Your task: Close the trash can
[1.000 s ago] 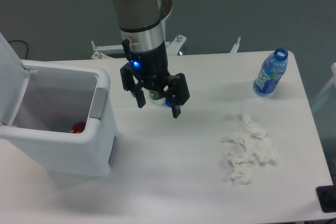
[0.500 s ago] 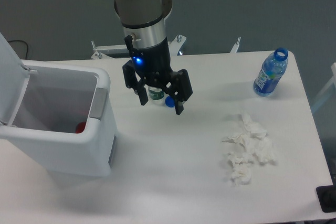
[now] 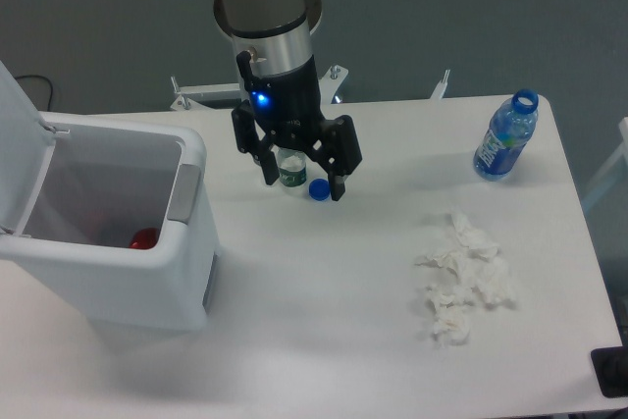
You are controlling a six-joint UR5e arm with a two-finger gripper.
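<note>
The trash can (image 3: pixel 147 272) is a big white bin at the left of the table, and it stands open. Its flat lid (image 3: pixel 18 120) is tipped up and back at the far left edge of the view. A grey latch strip (image 3: pixel 183 192) sits on the right rim, and a red object (image 3: pixel 144 238) lies inside at the bottom. My gripper (image 3: pixel 302 183) hangs open over the table to the right of the bin, its black fingers (image 3: pixel 267 166) spread wide with nothing held between them.
Behind my gripper stands a small clear bottle (image 3: pixel 290 170) with a blue cap (image 3: pixel 318 188) lying beside it. A blue water bottle (image 3: pixel 505 136) stands at the far right. Crumpled white tissues (image 3: pixel 463 280) lie at the front right.
My gripper has moved slightly back, away from the front of the table, staying open. The small bottle and blue cap behind it have come into clearer view.
</note>
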